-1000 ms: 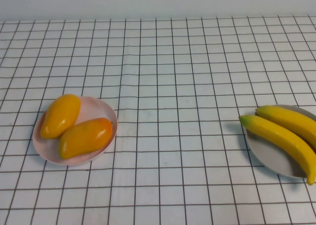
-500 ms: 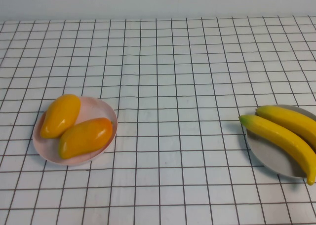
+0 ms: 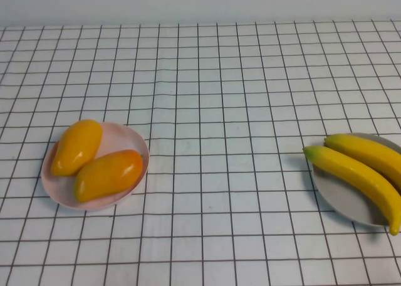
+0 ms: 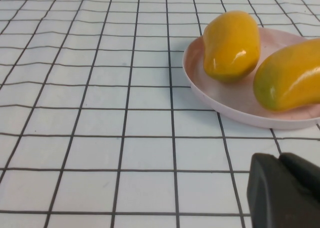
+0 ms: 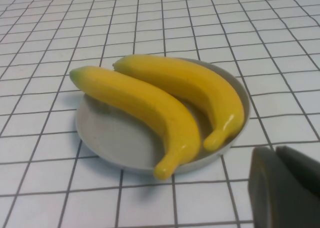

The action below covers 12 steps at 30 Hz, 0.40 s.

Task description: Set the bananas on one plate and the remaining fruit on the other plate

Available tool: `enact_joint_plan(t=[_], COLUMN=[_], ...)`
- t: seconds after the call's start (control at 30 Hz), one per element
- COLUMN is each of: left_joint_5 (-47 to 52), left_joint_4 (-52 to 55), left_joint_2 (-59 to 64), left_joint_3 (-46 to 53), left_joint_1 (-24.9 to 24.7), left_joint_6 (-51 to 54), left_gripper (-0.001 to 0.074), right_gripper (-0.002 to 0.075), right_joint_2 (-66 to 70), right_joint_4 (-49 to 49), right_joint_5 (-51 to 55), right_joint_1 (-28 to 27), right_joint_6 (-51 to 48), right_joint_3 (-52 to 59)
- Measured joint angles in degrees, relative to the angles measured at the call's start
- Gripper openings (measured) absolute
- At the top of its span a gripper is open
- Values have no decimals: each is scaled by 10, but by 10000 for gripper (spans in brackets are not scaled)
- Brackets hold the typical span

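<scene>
A: Item, grey-blue plate (image 3: 343, 201), high view?
B: Right side cut off at the picture's edge; much of its floor hidden under the two bananas (image 3: 360, 176).
A: Item, pink plate (image 4: 235, 100), left wrist view?
B: Right side runs out of the picture, as does the redder mango (image 4: 290, 75).
A: Grippers?
B: Left gripper (image 4: 285, 193) and right gripper (image 5: 285, 188): one dark corner of each showing, the rest cropped. Neither appears in the high view.

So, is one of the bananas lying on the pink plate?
No, both bananas lie on the grey plate.
</scene>
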Motion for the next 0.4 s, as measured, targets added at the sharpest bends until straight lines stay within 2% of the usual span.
enact_joint_plan(t=[0.4], left_joint_5=[0], left_joint_4=[0], left_joint_2=[0], left_joint_3=[0], left_joint_1=[0], left_joint_6=[0], left_gripper=[-4], right_gripper=[-15], right_joint_2=[0], right_joint_4=[0], right_joint_5=[2], right_joint_1=[-3], right_joint_6=[0], right_joint_3=[0])
